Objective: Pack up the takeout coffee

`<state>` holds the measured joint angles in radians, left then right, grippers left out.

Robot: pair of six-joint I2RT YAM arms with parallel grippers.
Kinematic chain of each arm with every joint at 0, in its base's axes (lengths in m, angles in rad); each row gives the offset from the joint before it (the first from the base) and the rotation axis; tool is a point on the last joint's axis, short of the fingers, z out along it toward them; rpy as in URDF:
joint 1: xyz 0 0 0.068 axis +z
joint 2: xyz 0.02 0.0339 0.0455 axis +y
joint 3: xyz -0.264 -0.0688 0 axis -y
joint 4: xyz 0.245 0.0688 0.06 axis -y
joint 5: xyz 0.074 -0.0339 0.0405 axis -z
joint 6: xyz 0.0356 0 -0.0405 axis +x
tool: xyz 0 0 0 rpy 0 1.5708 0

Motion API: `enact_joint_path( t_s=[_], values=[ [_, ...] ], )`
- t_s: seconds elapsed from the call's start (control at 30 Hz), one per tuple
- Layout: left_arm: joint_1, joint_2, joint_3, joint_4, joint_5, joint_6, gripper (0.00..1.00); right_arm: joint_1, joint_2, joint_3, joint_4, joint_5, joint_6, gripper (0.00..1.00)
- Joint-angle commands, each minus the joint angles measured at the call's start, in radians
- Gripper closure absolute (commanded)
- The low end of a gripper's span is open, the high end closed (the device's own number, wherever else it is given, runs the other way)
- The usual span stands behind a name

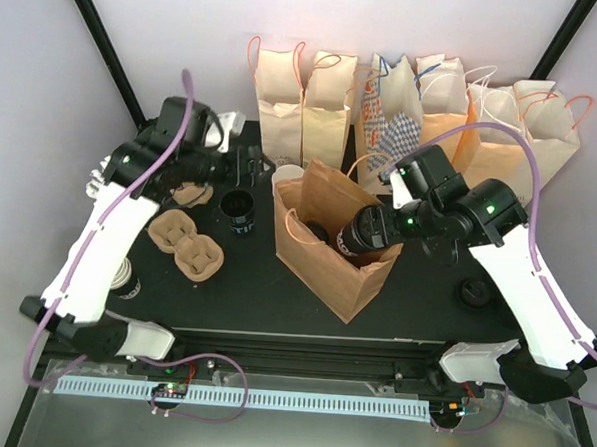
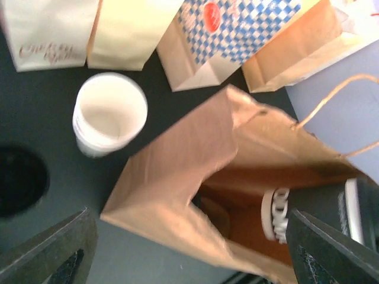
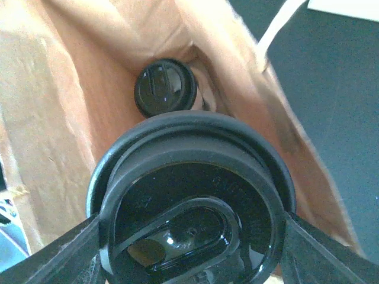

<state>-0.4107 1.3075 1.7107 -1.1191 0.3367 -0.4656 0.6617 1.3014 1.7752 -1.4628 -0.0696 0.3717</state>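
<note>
The takeout coffee (image 3: 189, 201), a cup with a round black lid, sits between my right gripper's fingers (image 3: 65, 254), which are shut on it. My right gripper (image 1: 363, 232) holds it inside the mouth of the open brown paper bag (image 1: 321, 275) in the middle of the table. A second black-lidded cup (image 3: 164, 87) stands deeper in the bag. My left gripper (image 1: 244, 164) is open and empty, hovering left of the bag. In its wrist view the fingers (image 2: 53, 254) frame the bag (image 2: 177, 171).
A row of paper bags (image 1: 325, 105) stands along the back. A stack of white cups (image 2: 109, 112) and a black open-topped cup (image 1: 238, 212) stand left of the open bag. Pulp cup carriers (image 1: 187, 243) lie at the left. A black lid (image 1: 474, 291) lies at the right.
</note>
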Motion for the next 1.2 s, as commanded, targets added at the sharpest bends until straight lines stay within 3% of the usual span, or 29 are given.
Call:
enact_joint_path(
  t_s=[0.0, 0.2, 0.4, 0.67, 0.73, 0.87, 0.93, 1.0, 1.17],
  values=[
    [0.003, 0.133, 0.118, 0.092, 0.071, 0.204, 0.10, 0.050, -0.019, -0.044, -0.034, 0.045, 0.042, 0.49],
    [-0.054, 0.239, 0.134, 0.144, 0.114, 0.344, 0.09, 0.098, -0.042, -0.091, -0.046, 0.053, 0.092, 0.49],
    [-0.161, 0.402, 0.324, -0.043, 0.005, 0.472, 0.09, 0.122, -0.054, -0.134, -0.041, 0.066, 0.120, 0.49],
    [-0.227, 0.422, 0.289, -0.072, -0.071, 0.479, 0.16, 0.127, -0.056, -0.156, -0.043, 0.072, 0.127, 0.49],
    [-0.237, 0.428, 0.295, -0.082, -0.106, 0.475, 0.28, 0.135, -0.058, -0.164, -0.042, 0.070, 0.126, 0.49],
    [-0.241, 0.445, 0.346, -0.108, -0.200, 0.450, 0.75, 0.177, -0.089, -0.189, -0.008, 0.056, 0.124, 0.49],
    [-0.246, 0.443, 0.383, -0.110, -0.214, 0.439, 0.91, 0.210, -0.117, -0.220, 0.020, 0.057, 0.122, 0.50],
    [-0.251, 0.427, 0.402, -0.097, -0.216, 0.430, 0.98, 0.239, -0.143, -0.257, 0.037, 0.066, 0.119, 0.50],
    [-0.307, 0.345, 0.351, -0.017, -0.225, 0.422, 0.98, 0.369, -0.192, -0.330, 0.080, 0.126, 0.144, 0.51]
  ],
)
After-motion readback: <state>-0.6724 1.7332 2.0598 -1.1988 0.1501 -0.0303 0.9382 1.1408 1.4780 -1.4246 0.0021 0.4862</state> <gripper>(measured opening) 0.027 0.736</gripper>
